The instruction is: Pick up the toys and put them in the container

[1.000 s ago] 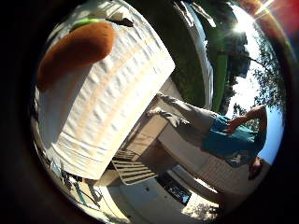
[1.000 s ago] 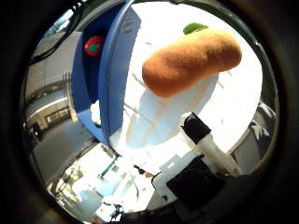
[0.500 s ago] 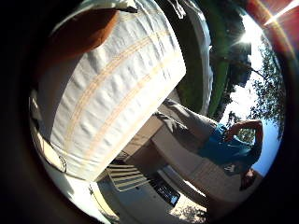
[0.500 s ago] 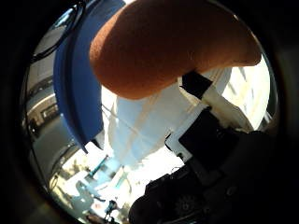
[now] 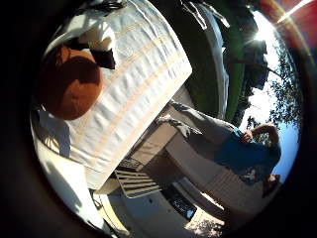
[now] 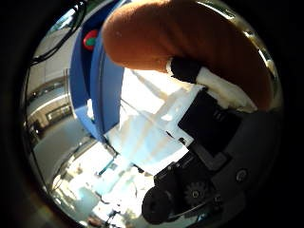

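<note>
One long orange-brown plush toy (image 6: 190,42) fills our thumb-side view, close against the palm. We curl the white and black right hand (image 6: 209,123) around it, fingertips (image 6: 187,69) pressing its side, above the white quilted tablecloth (image 5: 133,94), beside the blue plastic container (image 6: 102,80).

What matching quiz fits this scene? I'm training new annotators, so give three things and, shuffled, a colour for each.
Things:
1. plush toy
2. container
3. cloth

Colours:
A. blue
B. white with pale stripes
C. orange-brown

Pairs: 1-C, 2-A, 3-B.

The hand has a fingertip against the plush toy, which it holds above the cloth beside the container.
</note>
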`<move>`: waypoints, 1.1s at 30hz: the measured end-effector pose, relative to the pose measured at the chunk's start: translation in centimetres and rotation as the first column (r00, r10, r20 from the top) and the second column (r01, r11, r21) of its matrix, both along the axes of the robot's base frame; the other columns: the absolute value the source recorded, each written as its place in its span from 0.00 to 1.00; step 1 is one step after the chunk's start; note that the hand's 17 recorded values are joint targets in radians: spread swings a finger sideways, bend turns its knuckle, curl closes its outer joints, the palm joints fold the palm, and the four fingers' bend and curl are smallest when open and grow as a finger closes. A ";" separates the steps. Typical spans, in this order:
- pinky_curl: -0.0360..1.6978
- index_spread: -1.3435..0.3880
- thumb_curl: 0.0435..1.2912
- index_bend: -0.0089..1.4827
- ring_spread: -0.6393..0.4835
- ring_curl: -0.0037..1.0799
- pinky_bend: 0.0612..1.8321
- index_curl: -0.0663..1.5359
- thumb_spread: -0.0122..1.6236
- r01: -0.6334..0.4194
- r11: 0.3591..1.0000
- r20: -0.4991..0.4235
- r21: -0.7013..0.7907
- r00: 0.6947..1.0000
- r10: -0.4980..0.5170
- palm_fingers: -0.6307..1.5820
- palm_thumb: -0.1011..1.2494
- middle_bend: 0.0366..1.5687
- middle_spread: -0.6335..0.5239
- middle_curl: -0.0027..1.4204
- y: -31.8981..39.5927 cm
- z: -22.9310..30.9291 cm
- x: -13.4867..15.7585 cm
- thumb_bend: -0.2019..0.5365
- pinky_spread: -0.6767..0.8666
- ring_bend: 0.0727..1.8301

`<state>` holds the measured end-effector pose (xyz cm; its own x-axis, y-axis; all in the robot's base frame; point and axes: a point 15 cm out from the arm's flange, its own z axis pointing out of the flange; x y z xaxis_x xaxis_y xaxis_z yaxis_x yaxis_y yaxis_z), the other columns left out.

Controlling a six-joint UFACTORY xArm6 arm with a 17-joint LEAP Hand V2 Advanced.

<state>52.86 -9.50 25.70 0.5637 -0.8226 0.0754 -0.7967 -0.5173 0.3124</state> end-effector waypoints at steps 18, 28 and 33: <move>0.49 0.16 0.44 0.46 0.46 0.79 0.79 0.03 0.73 -0.098 0.995 -0.100 0.031 0.990 0.101 0.70 0.80 0.74 0.36 0.71 10.2 16.6 -14.5 0.25 0.55 0.72; 0.51 0.11 0.46 0.52 0.47 0.79 0.79 0.03 0.74 -0.064 0.994 -0.054 0.083 0.996 0.069 0.70 0.79 0.73 0.36 0.74 22.2 14.5 -14.8 0.25 0.54 0.75; 0.52 0.09 0.47 0.53 0.47 0.79 0.79 0.03 0.74 -0.014 0.992 -0.015 0.127 1.000 0.016 0.70 0.78 0.73 0.36 0.75 26.7 10.1 -11.2 0.25 0.53 0.76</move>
